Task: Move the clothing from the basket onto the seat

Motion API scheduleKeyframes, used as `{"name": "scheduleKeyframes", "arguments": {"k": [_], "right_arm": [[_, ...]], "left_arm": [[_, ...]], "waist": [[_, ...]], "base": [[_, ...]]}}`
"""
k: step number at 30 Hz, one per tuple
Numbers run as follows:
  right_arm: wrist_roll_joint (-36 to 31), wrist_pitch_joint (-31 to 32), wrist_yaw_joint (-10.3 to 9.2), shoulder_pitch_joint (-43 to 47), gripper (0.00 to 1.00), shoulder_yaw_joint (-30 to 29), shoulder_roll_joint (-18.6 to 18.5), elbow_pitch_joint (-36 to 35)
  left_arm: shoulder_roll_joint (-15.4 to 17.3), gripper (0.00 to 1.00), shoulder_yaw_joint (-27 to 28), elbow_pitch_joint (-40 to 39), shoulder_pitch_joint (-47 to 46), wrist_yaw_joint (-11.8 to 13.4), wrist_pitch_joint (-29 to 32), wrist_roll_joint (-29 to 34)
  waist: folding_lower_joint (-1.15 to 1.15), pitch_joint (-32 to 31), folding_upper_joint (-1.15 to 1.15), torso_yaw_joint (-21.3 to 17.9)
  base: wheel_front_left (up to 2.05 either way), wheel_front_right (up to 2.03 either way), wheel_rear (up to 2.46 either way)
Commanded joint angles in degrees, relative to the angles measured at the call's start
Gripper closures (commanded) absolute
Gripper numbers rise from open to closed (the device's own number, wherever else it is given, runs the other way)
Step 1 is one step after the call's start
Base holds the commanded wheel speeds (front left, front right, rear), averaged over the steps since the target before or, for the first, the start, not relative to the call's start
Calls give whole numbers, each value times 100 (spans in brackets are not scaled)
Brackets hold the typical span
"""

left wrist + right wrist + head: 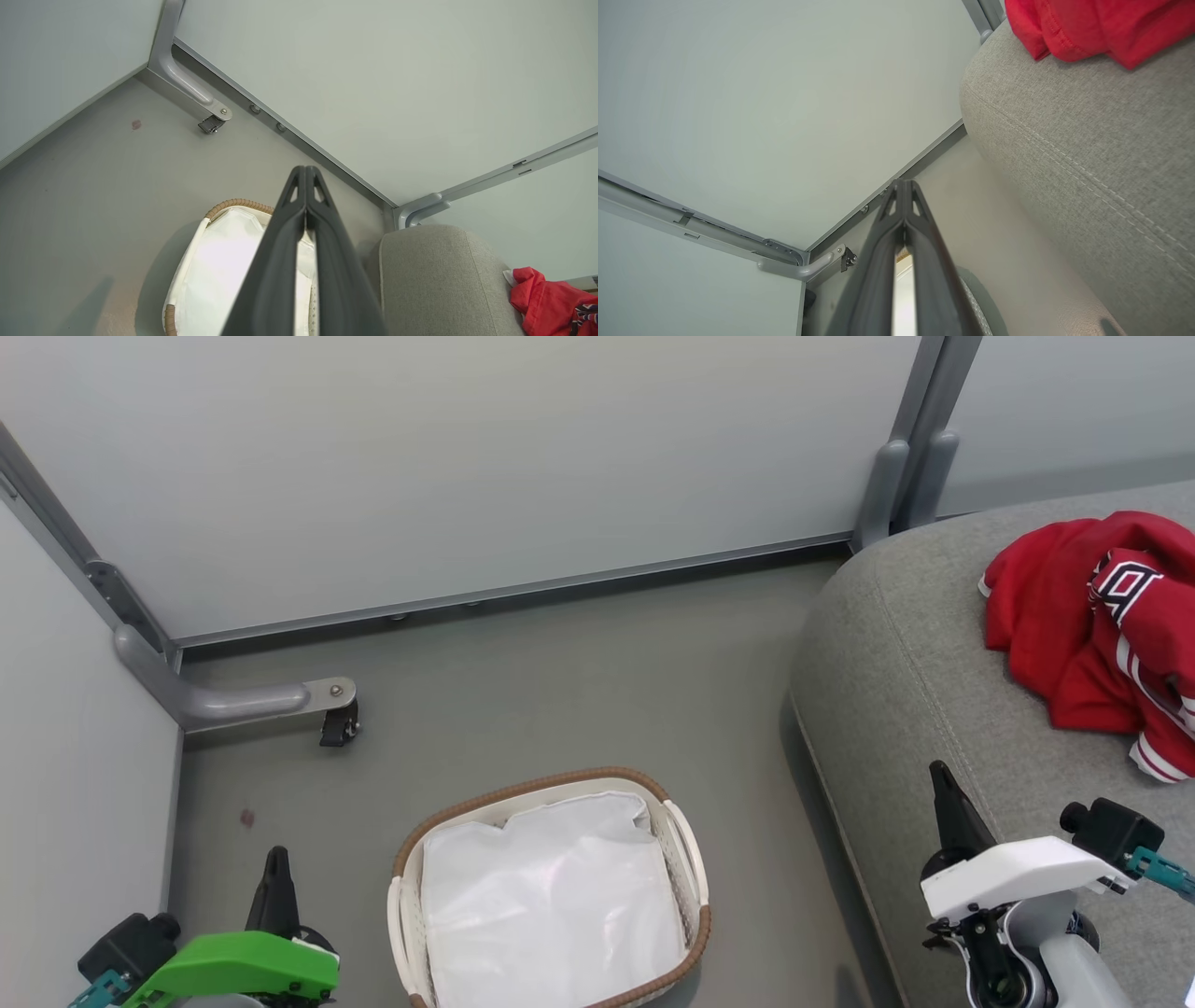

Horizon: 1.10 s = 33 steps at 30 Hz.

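The clothing, red jerseys with white striped trim, lies bunched on the grey seat at the right, also seen as clothing and clothing. The basket stands on the floor at bottom centre, holding just its white liner; its brown rim shows past my left fingers. My left gripper is shut and empty, left of the basket. My right gripper is shut and empty over the seat's front edge, below the clothing. Both wrist views show fingers pressed together: left gripper, right gripper.
Pale partition walls enclose the grey floor at the back and left. A grey metal foot with a black caster juts from the left corner. A post stands behind the seat.
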Motion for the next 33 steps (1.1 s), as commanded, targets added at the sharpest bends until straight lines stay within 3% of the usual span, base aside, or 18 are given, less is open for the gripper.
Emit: {"name": "scheduleKeyframes", "arguments": {"k": [1, 33], "right_arm": [[196, 53, -1, -6, 100, -39, -32, -114], [2278, 619, -3, 152, 100, -311, -47, -446]], "left_arm": [[33, 100, 44, -121, -127, -11, 40, -195], [45, 100, 223, -541, -210, -19, 611, -2192]], "waist": [[0, -3, 0, 3], [0, -75, 0, 72]], "base": [[0, 0, 0], [0, 0, 0]]}}
